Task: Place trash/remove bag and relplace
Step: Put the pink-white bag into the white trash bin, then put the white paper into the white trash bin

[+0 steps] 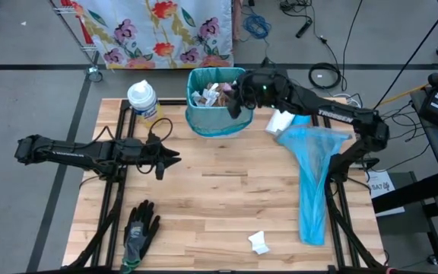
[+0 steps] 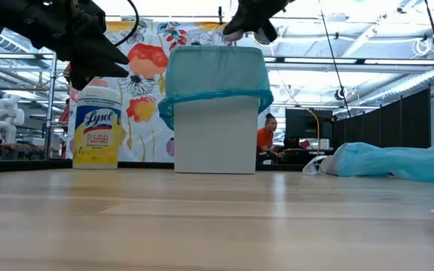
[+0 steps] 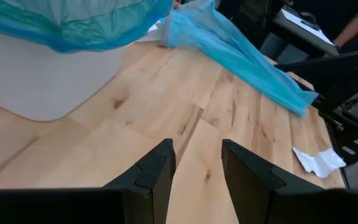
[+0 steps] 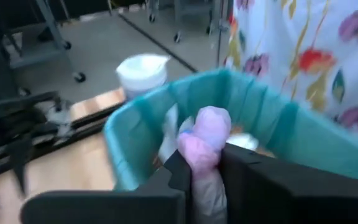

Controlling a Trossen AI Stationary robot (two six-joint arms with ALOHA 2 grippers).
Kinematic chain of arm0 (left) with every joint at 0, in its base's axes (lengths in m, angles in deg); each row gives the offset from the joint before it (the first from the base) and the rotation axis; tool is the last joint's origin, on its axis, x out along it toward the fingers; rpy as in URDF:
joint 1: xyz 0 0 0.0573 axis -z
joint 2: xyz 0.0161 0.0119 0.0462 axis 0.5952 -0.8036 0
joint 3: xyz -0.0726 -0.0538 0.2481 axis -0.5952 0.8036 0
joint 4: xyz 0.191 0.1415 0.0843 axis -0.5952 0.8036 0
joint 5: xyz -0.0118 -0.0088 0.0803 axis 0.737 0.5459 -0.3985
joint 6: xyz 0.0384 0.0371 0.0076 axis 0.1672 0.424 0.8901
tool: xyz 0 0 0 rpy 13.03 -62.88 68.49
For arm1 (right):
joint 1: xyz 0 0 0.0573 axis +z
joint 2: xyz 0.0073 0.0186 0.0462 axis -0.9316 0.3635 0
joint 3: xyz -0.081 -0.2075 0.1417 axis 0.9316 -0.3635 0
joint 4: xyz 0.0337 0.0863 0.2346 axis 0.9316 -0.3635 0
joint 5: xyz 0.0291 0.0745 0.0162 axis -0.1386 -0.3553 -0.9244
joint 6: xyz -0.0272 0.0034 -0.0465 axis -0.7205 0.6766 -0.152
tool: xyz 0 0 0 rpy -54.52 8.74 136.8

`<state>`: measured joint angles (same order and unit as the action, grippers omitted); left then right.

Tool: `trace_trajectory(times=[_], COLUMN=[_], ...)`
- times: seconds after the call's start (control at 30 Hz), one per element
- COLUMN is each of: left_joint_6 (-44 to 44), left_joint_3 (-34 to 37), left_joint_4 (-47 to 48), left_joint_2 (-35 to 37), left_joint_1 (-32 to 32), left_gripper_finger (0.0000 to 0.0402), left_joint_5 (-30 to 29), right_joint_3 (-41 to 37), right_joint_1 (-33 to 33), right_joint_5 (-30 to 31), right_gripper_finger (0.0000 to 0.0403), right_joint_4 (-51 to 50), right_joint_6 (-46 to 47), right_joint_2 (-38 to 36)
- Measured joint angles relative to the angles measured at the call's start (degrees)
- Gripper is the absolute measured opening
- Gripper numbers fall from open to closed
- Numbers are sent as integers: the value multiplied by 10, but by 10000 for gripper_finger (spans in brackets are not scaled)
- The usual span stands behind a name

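A white bin lined with a teal bag [image 1: 217,114] stands at the table's far middle, with trash [image 1: 206,95] inside it. My right gripper [image 1: 239,95] hovers over the bin's right rim, shut on a crumpled pink-purple wrapper ball [image 4: 207,138]; in the low view this gripper [image 2: 251,19] is above the bin [image 2: 217,105]. My left gripper [image 3: 197,171] stands open above bare wood at the left [image 1: 162,160]. A white tissue scrap [image 1: 258,242] lies near the front edge. My right gripper pinches the pink-purple wrapper ball's lower part [image 4: 202,163] between its two fingers [image 4: 244,165]. The ball's upper part sticks out past the fingertips. The fingers reach in from the table's right, slanting slightly down. The ball is lifted clear, above the bin's opening.
A spare blue bag [image 1: 314,175] lies stretched along the table's right side, with a white object [image 1: 280,122] at its far end. A Lysol canister [image 1: 143,99] stands left of the bin. A black-and-grey glove [image 1: 139,228] lies at the front left.
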<state>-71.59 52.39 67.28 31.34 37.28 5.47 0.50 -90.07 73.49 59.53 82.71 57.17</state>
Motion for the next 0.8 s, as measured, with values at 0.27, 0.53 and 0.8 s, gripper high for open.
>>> trace_trajectory(times=[0.27, 0.53, 0.8], left_joint_6=[0, -2, -1], left_joint_3=[0, 0, 0], left_joint_4=[2, 1, 2], left_joint_2=[0, 0, 0], left_joint_1=[0, 0, 0], left_gripper_finger=[136, 136, 136], left_joint_5=[-13, -13, -12], right_joint_3=[0, 0, 0], right_joint_1=[-33, -37, -27], right_joint_5=[-28, -27, -35], right_gripper_finger=[116, 178, 182], right_joint_4=[35, 19, -127], right_joint_6=[-7, 5, 113], right_joint_2=[40, 11, -57])
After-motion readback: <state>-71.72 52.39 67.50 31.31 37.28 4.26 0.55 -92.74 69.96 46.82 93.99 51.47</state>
